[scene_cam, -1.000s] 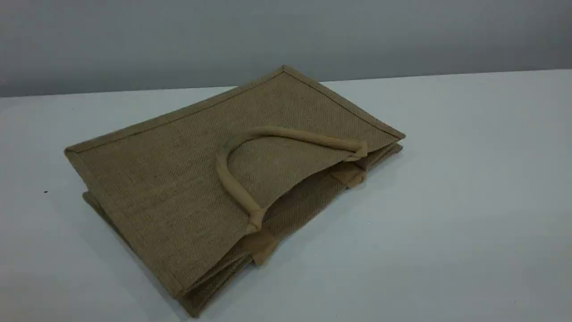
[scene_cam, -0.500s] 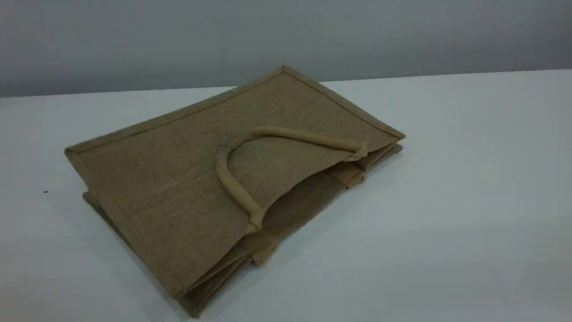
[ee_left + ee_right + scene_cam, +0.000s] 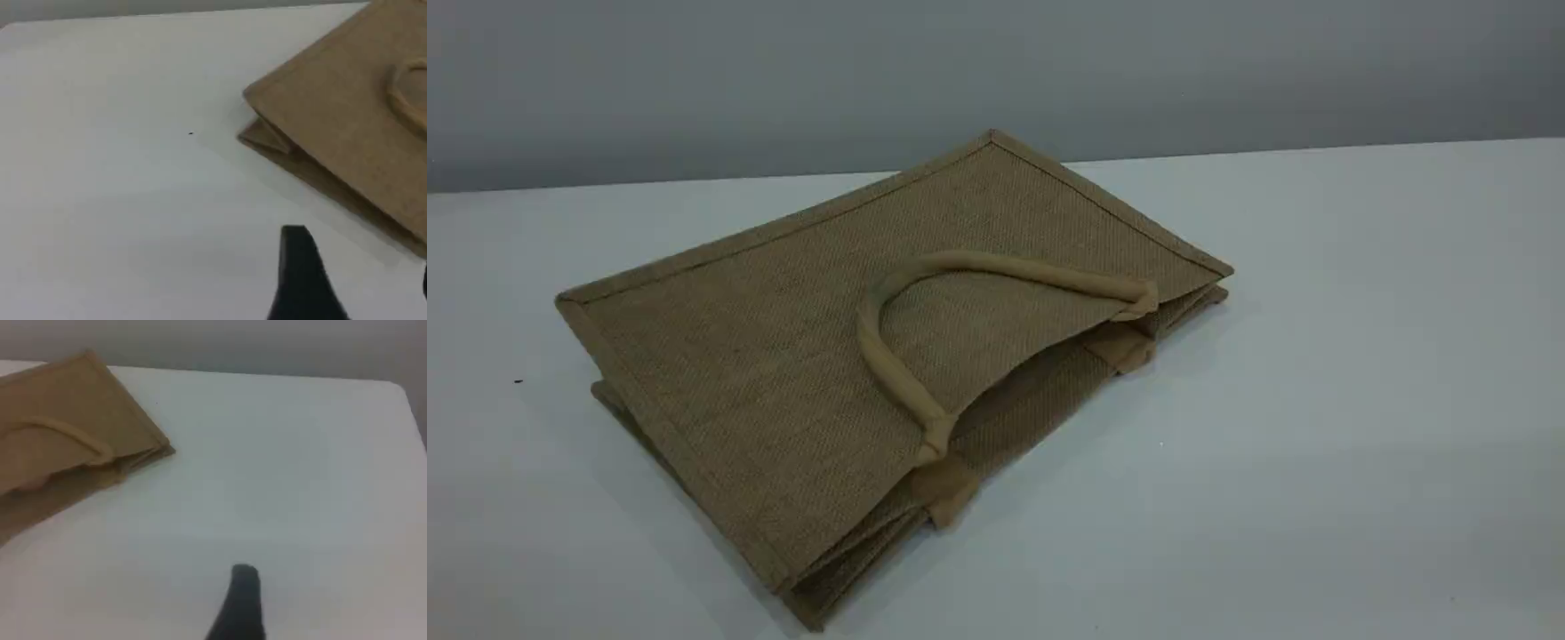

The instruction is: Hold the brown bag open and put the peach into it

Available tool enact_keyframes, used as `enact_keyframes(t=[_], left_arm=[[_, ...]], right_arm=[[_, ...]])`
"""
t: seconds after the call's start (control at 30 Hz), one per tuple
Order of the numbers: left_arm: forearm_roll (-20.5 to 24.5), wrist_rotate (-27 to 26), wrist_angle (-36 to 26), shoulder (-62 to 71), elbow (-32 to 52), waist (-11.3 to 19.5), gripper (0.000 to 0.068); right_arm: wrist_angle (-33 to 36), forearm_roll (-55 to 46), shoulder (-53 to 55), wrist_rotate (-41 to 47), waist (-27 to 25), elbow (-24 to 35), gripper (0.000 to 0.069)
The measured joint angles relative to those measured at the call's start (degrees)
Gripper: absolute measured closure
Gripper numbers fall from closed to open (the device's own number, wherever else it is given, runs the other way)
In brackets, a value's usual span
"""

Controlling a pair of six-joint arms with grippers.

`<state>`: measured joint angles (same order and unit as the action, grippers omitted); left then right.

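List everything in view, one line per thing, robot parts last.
bag: one, tan-brown woven, lying flat on its side left of the table's middle, mouth slightly gaping toward the camera.
handle: one clearly seen, tan, looped on the bag's upper face.
speck: one, dark, on the table left of the bag.
table: one, white.
wall: grey, behind the table.
peach: one, pinkish, partly seen inside the bag's mouth.
left gripper: dark fingertips, above bare table beside the bag's corner, holding nothing.
right gripper fingertip: one, dark, above bare table right of the bag.

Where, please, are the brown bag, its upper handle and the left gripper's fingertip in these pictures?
brown bag [image 3: 765, 356], scene view, on its flat upper panel.
upper handle [image 3: 889, 366], scene view, on the loop's left limb.
left gripper fingertip [image 3: 300, 267], left wrist view, on the dark tip.
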<state>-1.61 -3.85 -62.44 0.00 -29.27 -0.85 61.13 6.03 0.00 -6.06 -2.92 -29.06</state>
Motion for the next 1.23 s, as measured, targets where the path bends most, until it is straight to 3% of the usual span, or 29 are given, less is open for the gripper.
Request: enact_keyframes(t=[1.23], left_arm=[[0.00, 0.05, 0.00, 0.00, 0.00, -0.42, 0.0297]], right_arm=[[0.00, 0.05, 0.00, 0.00, 0.05, 0.00, 0.0111]])
